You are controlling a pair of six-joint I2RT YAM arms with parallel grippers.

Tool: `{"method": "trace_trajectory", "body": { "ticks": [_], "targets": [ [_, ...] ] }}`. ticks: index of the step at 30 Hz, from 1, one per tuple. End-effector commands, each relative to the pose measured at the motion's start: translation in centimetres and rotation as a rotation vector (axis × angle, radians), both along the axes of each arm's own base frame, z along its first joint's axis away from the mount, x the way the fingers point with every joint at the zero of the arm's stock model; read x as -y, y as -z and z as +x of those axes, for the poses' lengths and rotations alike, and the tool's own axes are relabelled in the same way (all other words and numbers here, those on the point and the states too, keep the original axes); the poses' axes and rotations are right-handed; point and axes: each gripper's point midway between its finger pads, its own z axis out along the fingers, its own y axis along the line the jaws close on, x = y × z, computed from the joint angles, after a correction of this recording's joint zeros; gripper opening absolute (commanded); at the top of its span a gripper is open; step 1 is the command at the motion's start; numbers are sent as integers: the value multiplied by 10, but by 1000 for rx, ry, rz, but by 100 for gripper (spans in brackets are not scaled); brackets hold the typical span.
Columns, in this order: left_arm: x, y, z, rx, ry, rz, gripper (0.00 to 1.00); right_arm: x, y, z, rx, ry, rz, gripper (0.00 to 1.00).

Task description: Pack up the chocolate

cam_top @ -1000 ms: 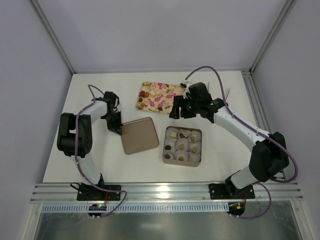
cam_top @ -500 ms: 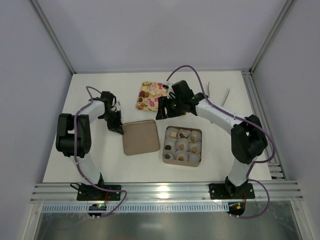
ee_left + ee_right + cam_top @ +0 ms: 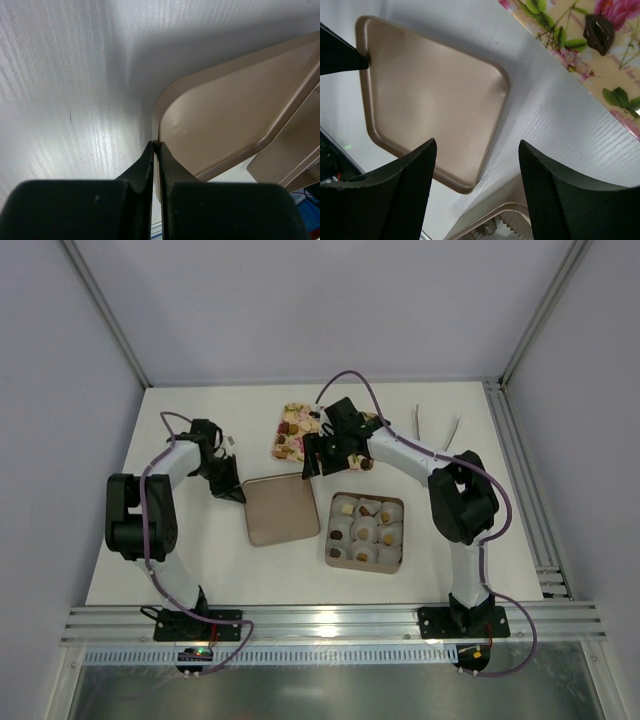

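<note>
White tabletop (image 3: 180, 550) inside grey walls carries everything. Chocolate (image 3: 293, 427) lies scattered on the floral tray (image 3: 283, 450) at the far middle. More pieces sit among the white paper cups (image 3: 365, 530) in the tan tin (image 3: 365, 562), nearer the arms. Just left of the tin lies the tan lid (image 3: 281, 509). The left gripper (image 3: 156, 145) is pinched on the lid's corner rim. The right gripper (image 3: 477, 145) hangs over the tray's near edge, its fingers spread wide and holding nothing.

On the table (image 3: 200, 560) the lid (image 3: 281, 508) lies just left of the box (image 3: 365, 565). The tray (image 3: 283, 448) lies behind both. Chocolate (image 3: 293, 426) sits on the tray and in the box's cups (image 3: 364, 531). The left gripper (image 3: 236, 496) is at the lid's left corner, and the right gripper (image 3: 312, 466) is over the tray's near edge.
</note>
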Motion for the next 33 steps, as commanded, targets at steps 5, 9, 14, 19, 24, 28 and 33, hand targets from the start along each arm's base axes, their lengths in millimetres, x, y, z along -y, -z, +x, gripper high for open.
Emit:
{"method": "trace_trajectory", "body": {
  "ticks": [5, 9, 14, 19, 24, 28, 33],
  "targets": [
    [8, -35, 12, 91, 5, -78, 0, -8, 18, -1, -24, -35, -13, 68],
    [8, -41, 13, 102, 2, -86, 0, -11, 31, -3, -44, -41, -8, 68],
    [9, -45, 12, 109, -2, -99, 0, -18, 42, -3, -67, -48, 23, 68],
    [8, -49, 16, 113, -15, -118, 0, -28, 44, -1, -73, -57, 69, 68],
    [9, -55, 18, 114, -15, -131, 0, -44, 35, -3, -87, -77, 160, 68],
    [10, -60, 20, 120, -12, -142, 0, -52, 18, -7, -104, -88, 242, 67],
    [12, -65, 20, 123, -13, -157, 0, -62, -25, -13, -87, -116, 364, 57]
  ]
}}
